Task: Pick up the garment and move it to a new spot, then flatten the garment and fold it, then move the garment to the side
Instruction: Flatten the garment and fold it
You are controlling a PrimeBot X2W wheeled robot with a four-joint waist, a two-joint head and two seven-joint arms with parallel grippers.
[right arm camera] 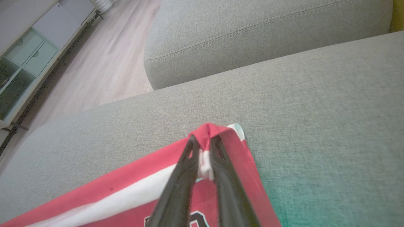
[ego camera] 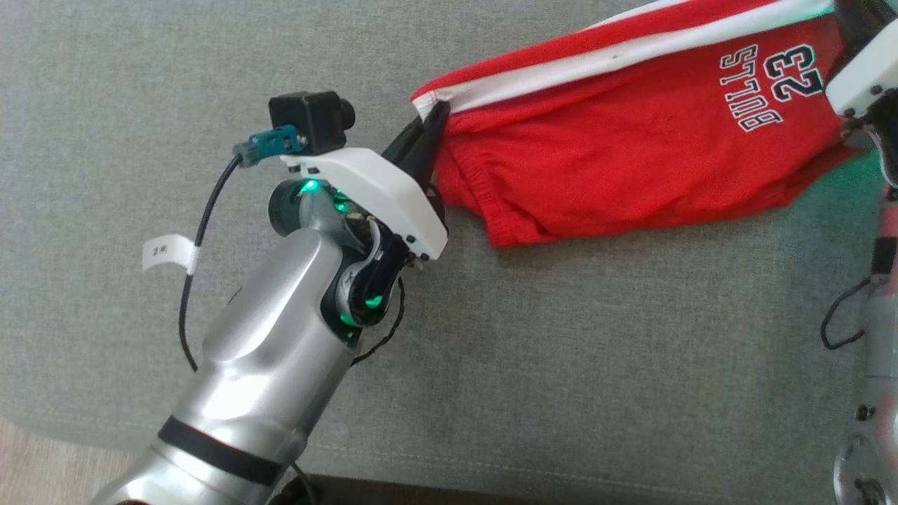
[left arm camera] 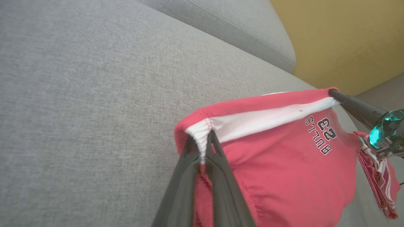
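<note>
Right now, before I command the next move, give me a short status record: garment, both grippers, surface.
garment: red shorts, white stripe, "BULLS 23" print
left gripper: shut on shorts, at the gathered end of the stripe
right gripper: shut on shorts, at the other end of the stripe
state: striped edge stretched between the grippers, the rest hanging below it
surface: grey sofa beneath
hem contact with sofa: cannot tell

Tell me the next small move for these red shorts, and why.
Probably lower both arms together onto the sofa cushion. The left gripper and right gripper have jaws shut on opposite ends of the red shorts, white stripe taut, the rest sagging; laying them down should flatten them.
</note>
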